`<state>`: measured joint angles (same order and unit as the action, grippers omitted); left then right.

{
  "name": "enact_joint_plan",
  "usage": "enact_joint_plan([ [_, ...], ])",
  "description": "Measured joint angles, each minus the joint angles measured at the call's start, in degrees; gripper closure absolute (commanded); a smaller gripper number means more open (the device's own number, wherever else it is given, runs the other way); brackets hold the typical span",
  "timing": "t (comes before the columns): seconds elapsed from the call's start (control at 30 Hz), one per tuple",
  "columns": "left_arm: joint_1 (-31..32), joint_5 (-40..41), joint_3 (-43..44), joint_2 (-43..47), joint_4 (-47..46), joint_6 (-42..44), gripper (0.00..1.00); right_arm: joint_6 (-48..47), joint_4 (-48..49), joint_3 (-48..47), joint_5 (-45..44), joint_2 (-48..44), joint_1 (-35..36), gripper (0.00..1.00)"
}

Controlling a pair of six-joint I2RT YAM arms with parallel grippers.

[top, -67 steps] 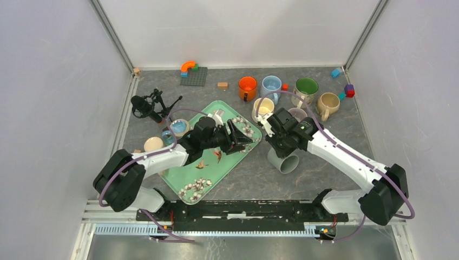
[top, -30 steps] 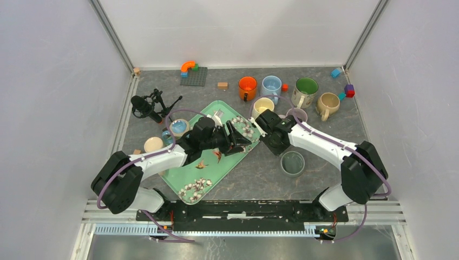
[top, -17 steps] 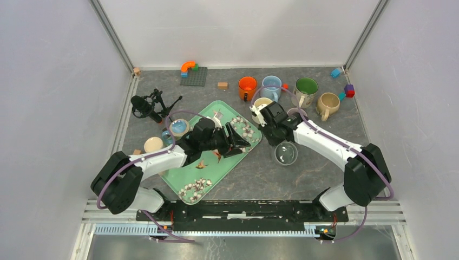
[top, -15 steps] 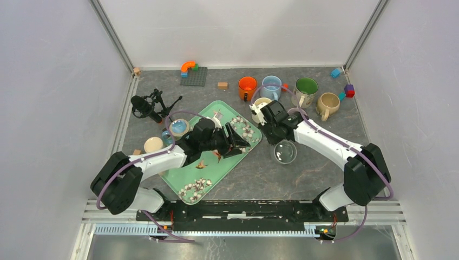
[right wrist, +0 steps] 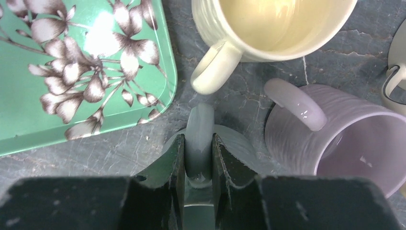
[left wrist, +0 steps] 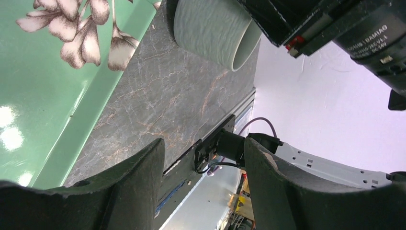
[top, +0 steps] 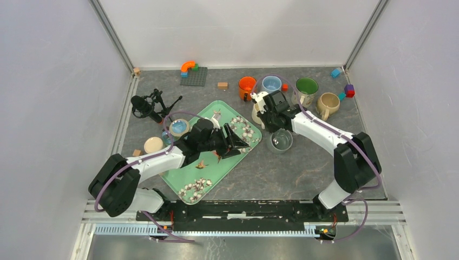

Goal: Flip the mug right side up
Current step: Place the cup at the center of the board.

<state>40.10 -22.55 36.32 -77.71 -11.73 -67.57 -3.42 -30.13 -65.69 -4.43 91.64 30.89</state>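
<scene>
Found the grey mug point(top: 281, 142) just past the right edge of the green tray point(top: 179, 183), mouth turned up toward the overhead camera. Showed a glossy inside and a finely ribbed, matte outer wall in the left wrist view. Could not tell from any view whether its base sat on the tabletop point(top: 254, 174) or hung just clear of it.

Saw the right gripper point(right wrist: 198, 160) clenched on the mug's handle: two dark flat fingers pressed against either side of a smooth, rounded grey-green loop, the loop's top poking out beyond the fingertips toward the tray's curved corner.

Saw the left gripper point(top: 238, 142) spread apart and grasping nothing, hovering over the tray's right-hand end, with the ribbed mug just beyond the tray's rim from it.

Noted the tray itself: shiny mint-green plastic or enamel with rounded corners and a raised lip, printed with pale brown-and-white blossoms. Noted a dark stone-look surface under it, veined like marble.

Beyond the tray's corner, noted a cream mug point(right wrist: 273, 19), upright, smooth and glossy, its fat handle angled back toward the tray — and farther from the tray, a lilac mug point(right wrist: 335, 134), ribbed like the grey one, with a thick tubular handle.
</scene>
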Motion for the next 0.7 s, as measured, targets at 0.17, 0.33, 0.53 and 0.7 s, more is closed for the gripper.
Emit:
enact_joint_plan([
  [0.17, -0.17, 0.15, -0.09, 0.57, 0.90, 1.22, 0.32, -0.39, 2.21, 0.00, 0.50, 1.73, -1.18, 0.89],
  [0.33, -0.22, 0.50, -0.09, 0.68, 1.25, 1.27, 0.32, -0.50, 2.73, 0.00, 0.70, 2.12, -1.66, 0.85],
  [0.53, -0.26, 1.42, -0.13, 1.05, 1.92, 1.31, 0.32, -0.24, 2.91, 0.00, -0.39, 2.29, -2.16, 0.82],
  [0.7, -0.26, 1.53, -0.13, 1.44, 2.69, 1.68, 0.32, 0.55, 3.78, 0.00, -1.03, 3.10, -2.82, 0.77],
])
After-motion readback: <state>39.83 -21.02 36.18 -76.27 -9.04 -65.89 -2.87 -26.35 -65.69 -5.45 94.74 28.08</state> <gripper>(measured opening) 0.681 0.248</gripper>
